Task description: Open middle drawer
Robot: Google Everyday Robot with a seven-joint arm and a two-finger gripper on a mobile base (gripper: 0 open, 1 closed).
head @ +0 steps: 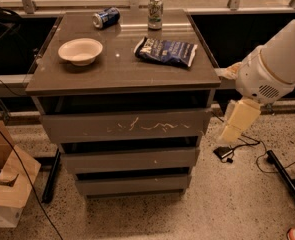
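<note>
No wording can be read anywhere: the white print on the dark chip bag (165,51) on the bench (122,74) and the markings on the blue can (106,18) and upright can (155,13) behind that bag are illegible, and the gripper (232,131), below and right of the bag, bears none.

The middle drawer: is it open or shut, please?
Shut: the middle drawer sits pushed in; the pincer hangs right of the cabinet.

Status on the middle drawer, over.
Cream tool hanging right of grey-brown cabinet, off the fronts. Plain grey-brown middle drawer shut, untouched. No obstruction seen at its front.
</note>
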